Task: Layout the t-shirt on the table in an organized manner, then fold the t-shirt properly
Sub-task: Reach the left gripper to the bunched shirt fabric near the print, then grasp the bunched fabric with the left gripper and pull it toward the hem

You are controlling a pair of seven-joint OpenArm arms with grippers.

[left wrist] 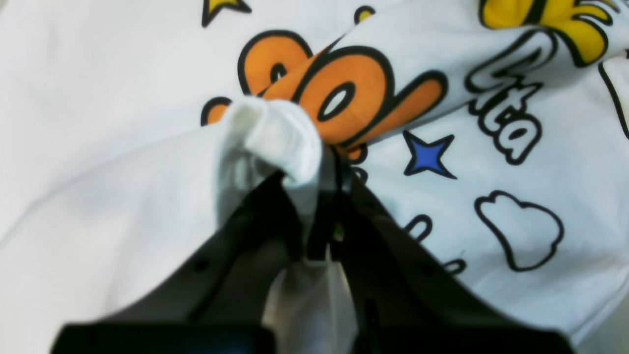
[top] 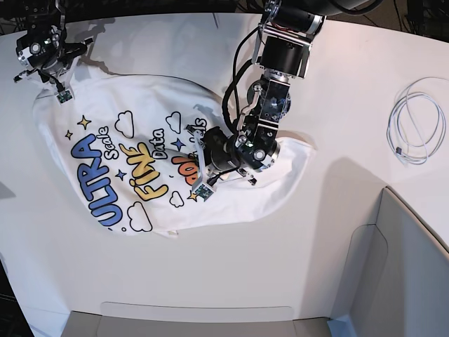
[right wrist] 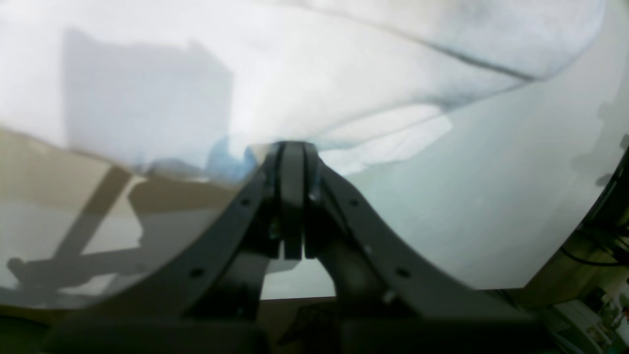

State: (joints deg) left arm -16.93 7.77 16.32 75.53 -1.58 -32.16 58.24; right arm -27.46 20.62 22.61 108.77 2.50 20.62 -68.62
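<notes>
We see the t-shirt [top: 140, 140] on the table [top: 231, 274], toward its left & far edges. Cable [top: 415, 130] lies near right edge; bin [top: 403, 274] sits at near-right corner.

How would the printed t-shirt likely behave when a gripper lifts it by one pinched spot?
Probably floppy: the t-shirt bunches where the left gripper pinches it. Likely light, since the right gripper holds up a corner. It would probably drag and wrinkle across the table.
</notes>
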